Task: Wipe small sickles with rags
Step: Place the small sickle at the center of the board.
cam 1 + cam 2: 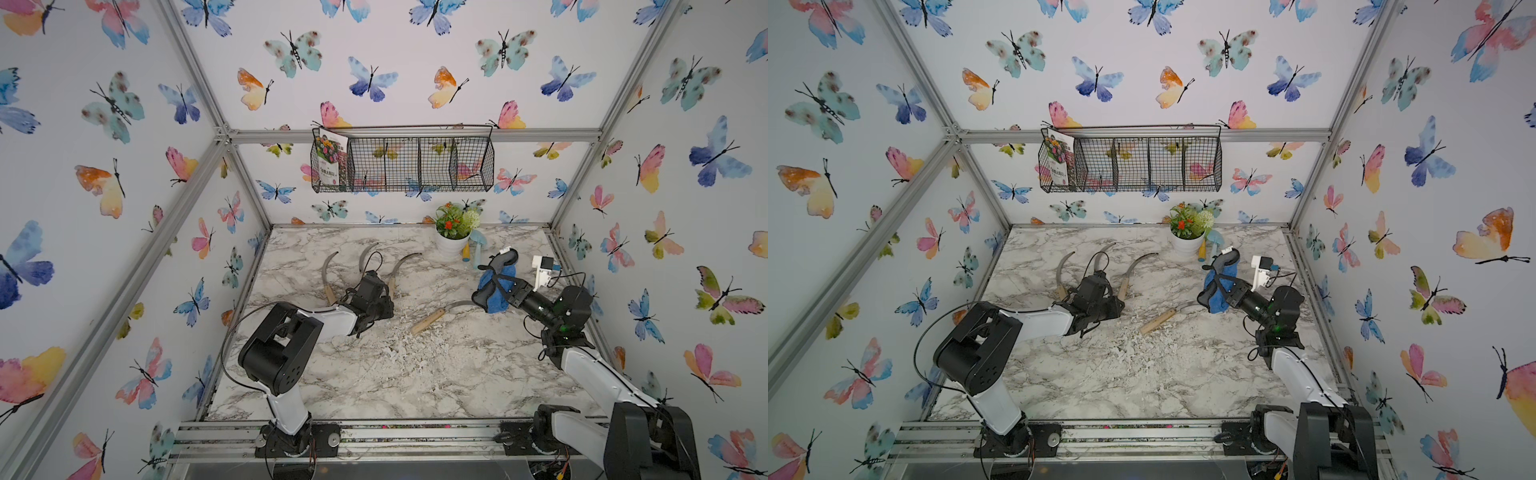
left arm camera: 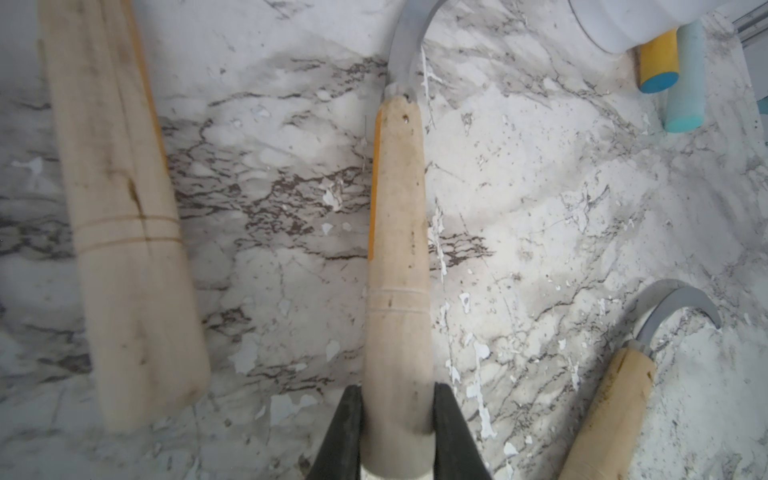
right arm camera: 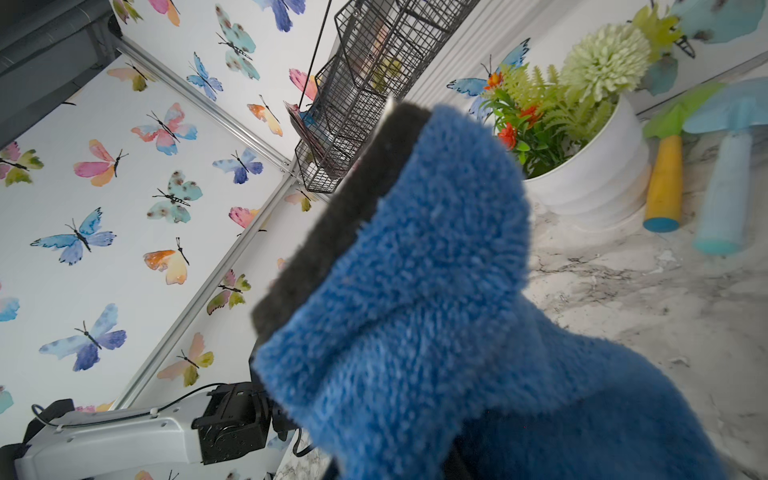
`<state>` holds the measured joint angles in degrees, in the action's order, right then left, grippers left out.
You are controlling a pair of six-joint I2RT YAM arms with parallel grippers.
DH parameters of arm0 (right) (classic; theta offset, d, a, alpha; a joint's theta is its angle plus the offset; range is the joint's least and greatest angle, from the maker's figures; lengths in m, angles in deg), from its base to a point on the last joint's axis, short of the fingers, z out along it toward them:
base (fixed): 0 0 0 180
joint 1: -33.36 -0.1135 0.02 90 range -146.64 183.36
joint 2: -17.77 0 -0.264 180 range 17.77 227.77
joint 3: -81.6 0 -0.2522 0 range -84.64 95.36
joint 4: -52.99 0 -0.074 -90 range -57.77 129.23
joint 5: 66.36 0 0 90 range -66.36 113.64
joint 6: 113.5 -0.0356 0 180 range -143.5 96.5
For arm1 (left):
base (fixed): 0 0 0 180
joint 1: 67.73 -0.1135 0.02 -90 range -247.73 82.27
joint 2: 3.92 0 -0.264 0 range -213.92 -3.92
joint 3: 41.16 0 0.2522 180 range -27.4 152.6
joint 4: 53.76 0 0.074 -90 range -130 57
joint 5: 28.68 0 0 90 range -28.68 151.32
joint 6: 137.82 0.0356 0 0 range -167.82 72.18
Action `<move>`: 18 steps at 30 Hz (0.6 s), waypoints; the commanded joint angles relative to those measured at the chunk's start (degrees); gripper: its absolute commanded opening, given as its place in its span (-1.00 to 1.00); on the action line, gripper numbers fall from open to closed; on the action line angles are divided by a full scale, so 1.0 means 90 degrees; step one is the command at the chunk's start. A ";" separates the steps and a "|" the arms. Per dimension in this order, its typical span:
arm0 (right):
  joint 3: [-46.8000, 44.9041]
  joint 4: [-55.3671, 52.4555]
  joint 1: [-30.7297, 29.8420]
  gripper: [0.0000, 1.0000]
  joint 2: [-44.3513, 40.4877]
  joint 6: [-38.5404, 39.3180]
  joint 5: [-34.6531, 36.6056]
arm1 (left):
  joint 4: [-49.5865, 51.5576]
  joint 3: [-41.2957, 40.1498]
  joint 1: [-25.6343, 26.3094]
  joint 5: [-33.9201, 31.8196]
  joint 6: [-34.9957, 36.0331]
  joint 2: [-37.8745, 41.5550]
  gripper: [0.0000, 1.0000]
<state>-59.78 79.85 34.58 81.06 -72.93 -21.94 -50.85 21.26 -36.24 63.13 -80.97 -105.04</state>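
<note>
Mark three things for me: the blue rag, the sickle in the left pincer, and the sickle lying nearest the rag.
blue rag [image 3: 415, 291]: right wrist view, on its blue pile.
held sickle [image 2: 398, 249]: left wrist view, mid wooden handle.
sickle nearest the rag [image 1: 428, 321]: a top view, on its handle.

Both arms [image 1: 332, 320] pair white links [image 1: 286, 409] with black joint housings [image 1: 278, 349], thin black cables [image 1: 223, 353] and dark fingers [image 2: 343, 436]

Left claw [image 2: 399, 392] low, clamped tight — right claw [image 1: 496, 289] aloft, clamped, arm extended.
</note>
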 commanded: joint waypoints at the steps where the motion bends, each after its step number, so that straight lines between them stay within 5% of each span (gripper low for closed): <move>1: -0.0077 -0.0320 0.0022 -0.96 -0.0269 0.0374 0.0275 | 0.0268 0.0208 -0.0056 -0.0188 0.0116 -0.0253 -1.00; 4: -0.0161 -0.0595 0.0021 -0.96 -0.0488 0.0549 0.0465 | 0.0405 0.0300 -0.0061 -0.0218 0.0121 -0.0344 -1.00; 9: -0.0311 -0.0949 0.0022 -0.96 -0.0892 0.0747 0.0649 | 0.0454 0.0346 -0.0060 -0.0184 0.0145 -0.0330 -0.48; 14: -0.0388 -0.1345 0.0021 -0.96 -0.1309 0.0916 0.0825 | 0.0388 0.0267 -0.0051 0.0001 0.0126 0.0065 0.98; 18: -0.0456 -0.1563 0.0021 -0.96 -0.1597 0.1020 0.0927 | 0.0640 0.0254 0.0042 -0.0247 0.0073 0.0582 0.97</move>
<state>-63.10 67.61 34.58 68.31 -65.68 -15.26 -47.94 23.69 -36.48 62.65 -80.20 -104.21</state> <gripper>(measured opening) 0.137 0.984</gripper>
